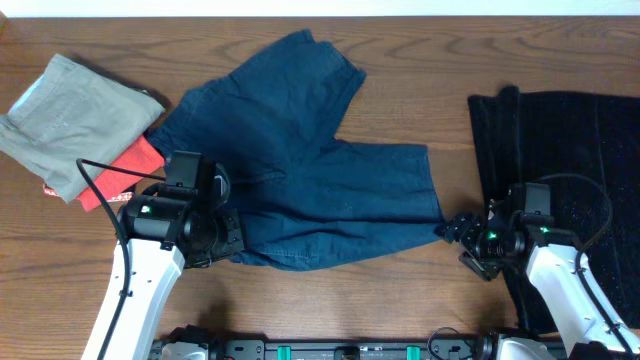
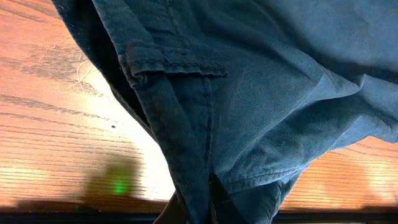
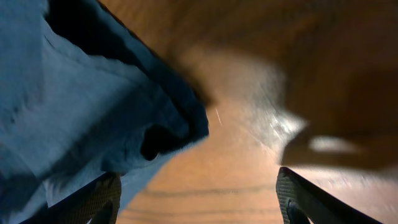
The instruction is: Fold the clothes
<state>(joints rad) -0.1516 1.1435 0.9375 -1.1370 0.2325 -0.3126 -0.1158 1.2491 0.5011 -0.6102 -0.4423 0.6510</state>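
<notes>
Stretching left to right across the near middle of the table (image 1: 420, 80), one leg of the trousers (image 1: 330, 190) spans the gap between the two arms, while the other leg angles away toward the far side. The left gripper (image 1: 222, 240) sits at the near left corner, by the waistband. Its wrist view shows cloth with a belt loop running down into the jaws, so it looks closed on the trousers there. The right gripper (image 1: 458, 232) is low at the near right hem corner and points left. Its fingers (image 3: 311, 202) are spread wide, and the hem corner lies by the left one, ungripped. Each arm has its own end nearest. The black cloth (image 1: 570, 150) lies just right of that hem.
</notes>
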